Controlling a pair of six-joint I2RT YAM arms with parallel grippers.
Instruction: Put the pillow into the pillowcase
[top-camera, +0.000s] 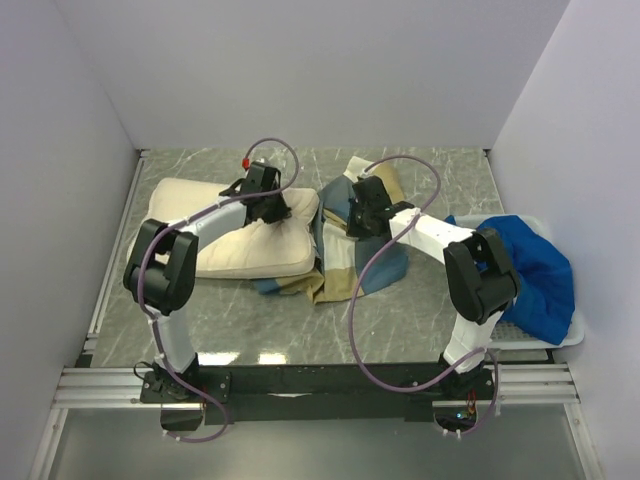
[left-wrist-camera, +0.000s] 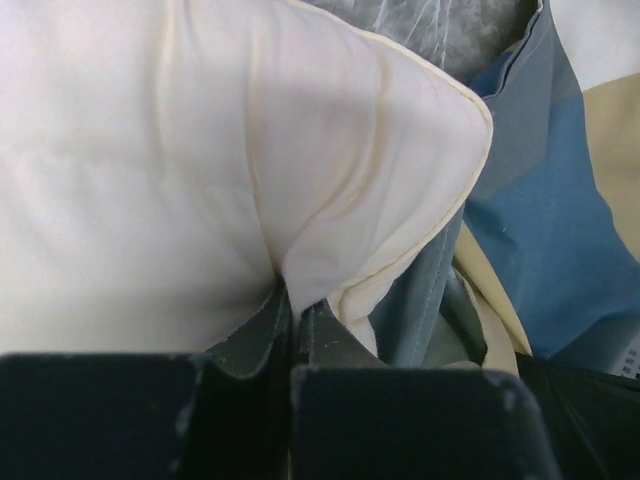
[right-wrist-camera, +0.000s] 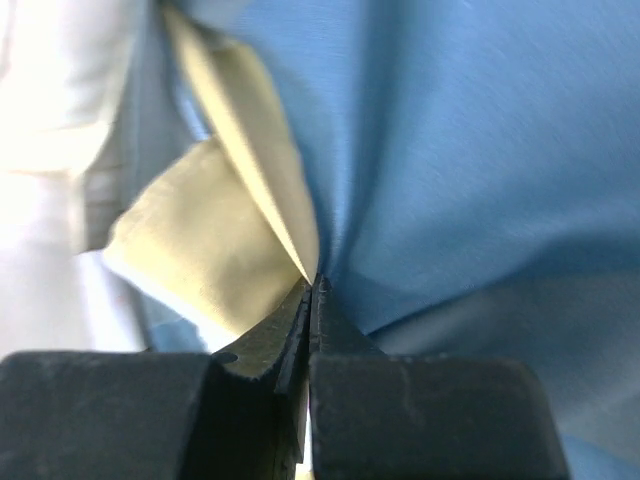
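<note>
Left of the pillowcase (top-camera: 345, 265) the cream pillow (top-camera: 255, 250) lies flat on the marble table (top-camera: 420, 310), its right edge touching that fabric; the left gripper (left-wrist-camera: 295, 305) has its jaws pinched tight on a fold at the pillow's corner nearest the pillowcase; the pillowcase lies crumpled; the right gripper (right-wrist-camera: 312, 285) has its jaws closed on a pleat of its blue panel; right of the pillowcase, a white basket (top-camera: 575, 330) holds a royal-blue cloth (top-camera: 535, 265).

Left arm (top-camera: 176, 335), right arm (top-camera: 430, 232): white links, black joints, purple cables (top-camera: 350, 320).
</note>
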